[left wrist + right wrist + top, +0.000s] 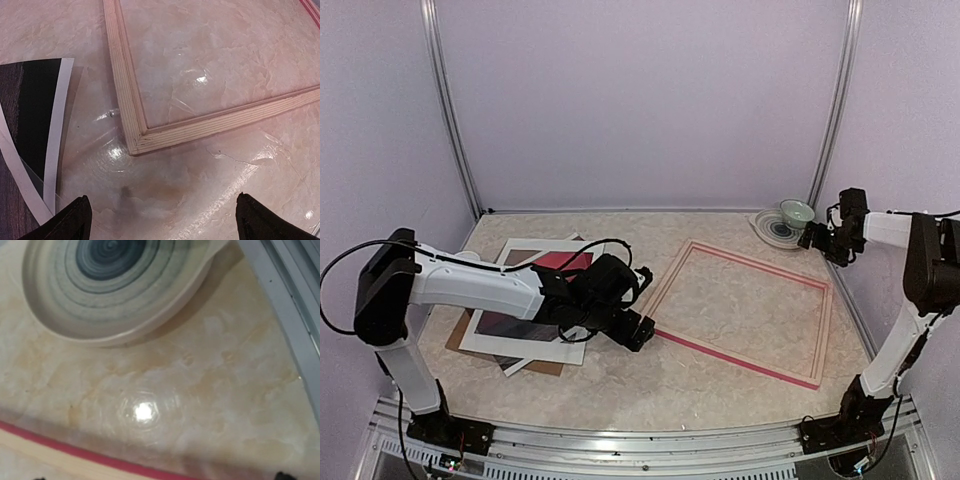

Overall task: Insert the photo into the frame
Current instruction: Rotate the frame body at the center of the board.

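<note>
Both jaws stand open and empty, while the frame (pixel 200 127) lies flat, pink-edged, with pale layered wood facing up.

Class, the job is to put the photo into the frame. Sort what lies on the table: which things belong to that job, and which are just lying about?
Belong to the job:
photo
frame

Just lying about:
white mat
brown backing board
ringed plate
small bowl
</note>
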Action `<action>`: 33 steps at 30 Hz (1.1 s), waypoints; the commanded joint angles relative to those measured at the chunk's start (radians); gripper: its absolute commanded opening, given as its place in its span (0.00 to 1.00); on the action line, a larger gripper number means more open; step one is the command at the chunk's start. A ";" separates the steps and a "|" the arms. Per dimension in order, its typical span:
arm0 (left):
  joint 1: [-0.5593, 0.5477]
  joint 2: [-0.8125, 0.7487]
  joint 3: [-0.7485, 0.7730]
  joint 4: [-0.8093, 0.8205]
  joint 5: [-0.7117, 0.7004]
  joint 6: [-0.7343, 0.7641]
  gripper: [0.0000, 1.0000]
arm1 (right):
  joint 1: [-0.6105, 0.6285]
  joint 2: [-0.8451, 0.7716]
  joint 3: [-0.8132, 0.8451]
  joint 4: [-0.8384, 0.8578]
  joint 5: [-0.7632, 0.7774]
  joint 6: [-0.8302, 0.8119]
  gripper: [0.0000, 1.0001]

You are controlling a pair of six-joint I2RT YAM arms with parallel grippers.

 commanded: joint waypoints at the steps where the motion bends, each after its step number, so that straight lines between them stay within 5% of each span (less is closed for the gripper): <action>1: -0.007 0.061 0.063 -0.064 -0.013 0.010 0.99 | -0.020 0.049 0.003 0.048 -0.028 -0.005 0.99; 16: -0.007 0.196 0.125 -0.076 0.005 -0.025 0.99 | -0.032 0.201 0.041 0.067 -0.061 -0.008 0.99; 33: 0.035 0.294 0.233 -0.098 -0.053 -0.084 0.99 | -0.031 0.117 -0.082 0.082 -0.095 -0.004 0.99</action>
